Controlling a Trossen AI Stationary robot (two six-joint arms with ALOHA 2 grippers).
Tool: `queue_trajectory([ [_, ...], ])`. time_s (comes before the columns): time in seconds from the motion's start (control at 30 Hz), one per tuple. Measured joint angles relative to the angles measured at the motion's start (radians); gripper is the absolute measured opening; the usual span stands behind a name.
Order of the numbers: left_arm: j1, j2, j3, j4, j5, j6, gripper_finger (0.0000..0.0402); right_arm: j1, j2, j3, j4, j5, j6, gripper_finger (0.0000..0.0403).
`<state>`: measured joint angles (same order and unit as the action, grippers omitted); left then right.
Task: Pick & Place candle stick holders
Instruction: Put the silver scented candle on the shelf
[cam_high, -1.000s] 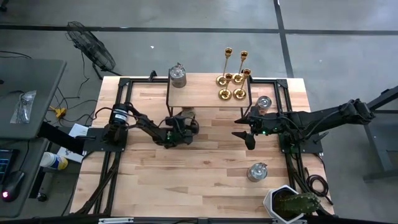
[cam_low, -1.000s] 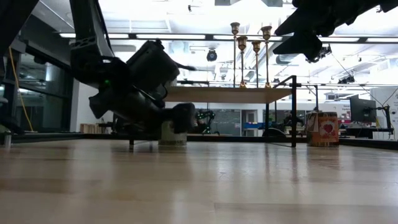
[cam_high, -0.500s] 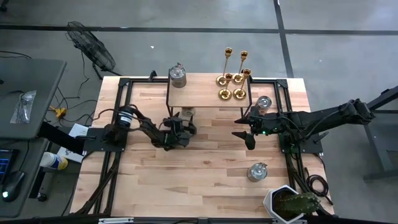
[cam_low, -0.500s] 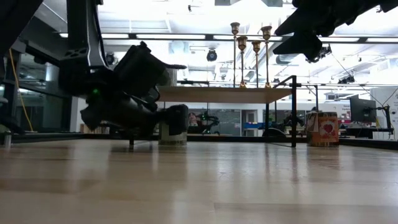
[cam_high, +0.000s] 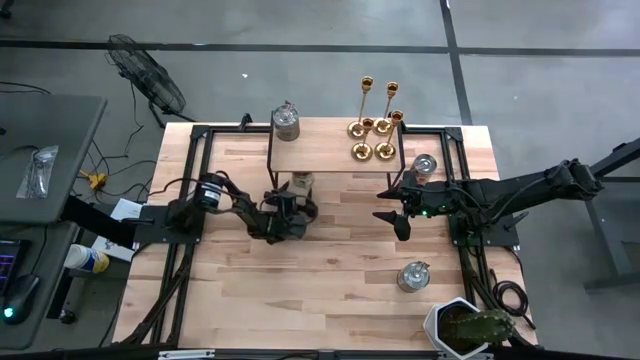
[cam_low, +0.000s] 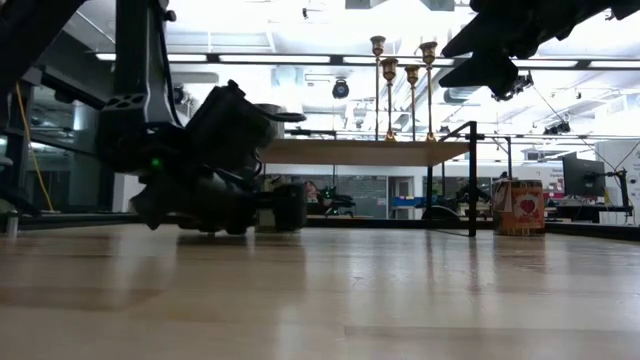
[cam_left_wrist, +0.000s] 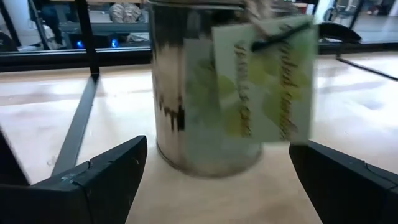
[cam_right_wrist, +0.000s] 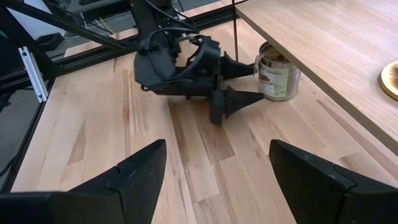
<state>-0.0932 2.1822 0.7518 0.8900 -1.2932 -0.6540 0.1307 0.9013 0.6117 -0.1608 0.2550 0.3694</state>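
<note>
Right now your left gripper (cam_high: 298, 203) sits low on the table (cam_high: 330, 260), under the edge of the raised shelf (cam_high: 320, 155), with its fingers (cam_left_wrist: 93, 180) spread wide on either side of a small metal jar (cam_left_wrist: 208, 93) with a paper tag (cam_left_wrist: 267, 81). The fingers stand apart from the jar's wall, so you have hold of nothing there. Your right gripper (cam_high: 392, 222) hangs above the table near the shelf's right leg, its jaws parted and empty. The four candle stick holders (cam_high: 374, 128) stand upright together on the shelf's far right corner. You also have a jar on the shelf's left corner (cam_high: 286, 122) and two more on the table's right side.
</note>
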Motion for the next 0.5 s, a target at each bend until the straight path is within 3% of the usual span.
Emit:
queue_trajectory([
  [0.5, 0.035, 0.000, 0.001, -0.003, 0.000, 0.000, 0.0387, 0.000, 0.000, 0.000, 0.000, 0.000, 0.000, 0.0278],
])
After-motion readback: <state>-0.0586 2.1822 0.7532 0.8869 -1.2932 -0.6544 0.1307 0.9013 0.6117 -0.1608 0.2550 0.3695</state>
